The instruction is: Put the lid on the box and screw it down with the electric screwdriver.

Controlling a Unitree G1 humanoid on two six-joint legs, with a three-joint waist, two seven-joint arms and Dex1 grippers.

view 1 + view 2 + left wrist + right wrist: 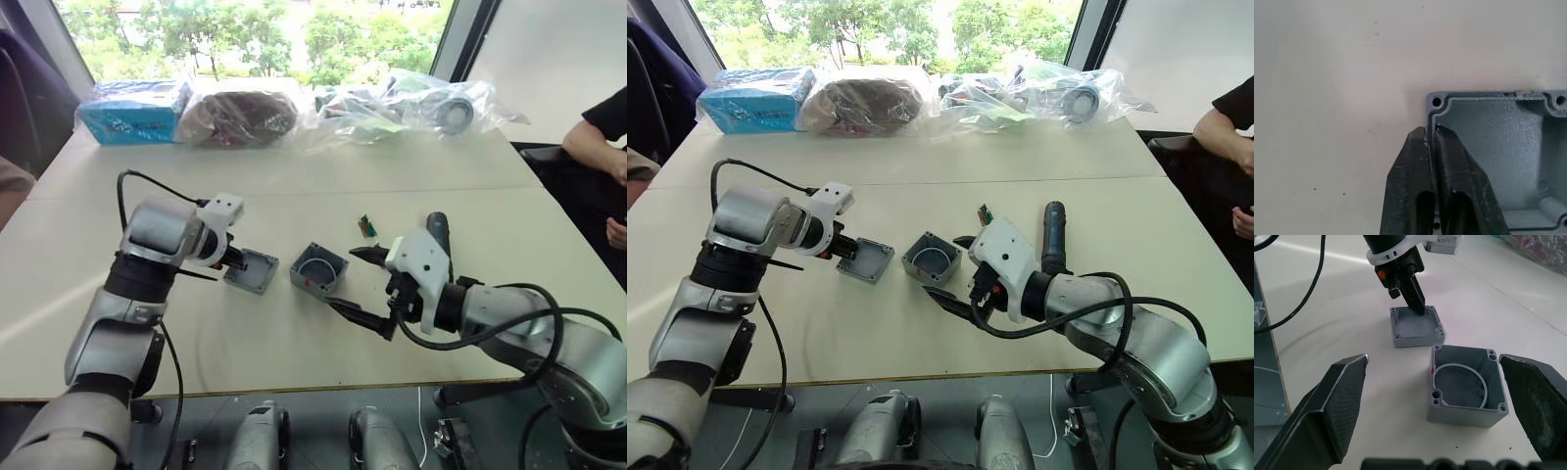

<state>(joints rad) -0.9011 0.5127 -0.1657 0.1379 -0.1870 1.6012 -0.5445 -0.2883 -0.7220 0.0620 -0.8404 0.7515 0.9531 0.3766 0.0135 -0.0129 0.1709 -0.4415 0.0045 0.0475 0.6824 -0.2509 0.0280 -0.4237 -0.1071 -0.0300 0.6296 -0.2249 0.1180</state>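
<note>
The grey lid [254,272] lies hollow side up on the table, just left of the box [318,271]. My left gripper [238,260] is shut on the lid's left rim near its back corner, one finger inside and one outside [1430,131]. The box stands open side up with a pale ring inside [1465,390]. My right gripper [362,286] hangs open just right of the box, its fingers [1344,399] spread wider than the box. The black electric screwdriver [438,233] lies on the table behind my right wrist.
A small green connector block [366,226] lies behind the box. Plastic bags [392,110] and a blue package [132,113] line the table's far edge. A person's arm [600,137] shows at the right. The table's front edge [294,390] runs close below my arms.
</note>
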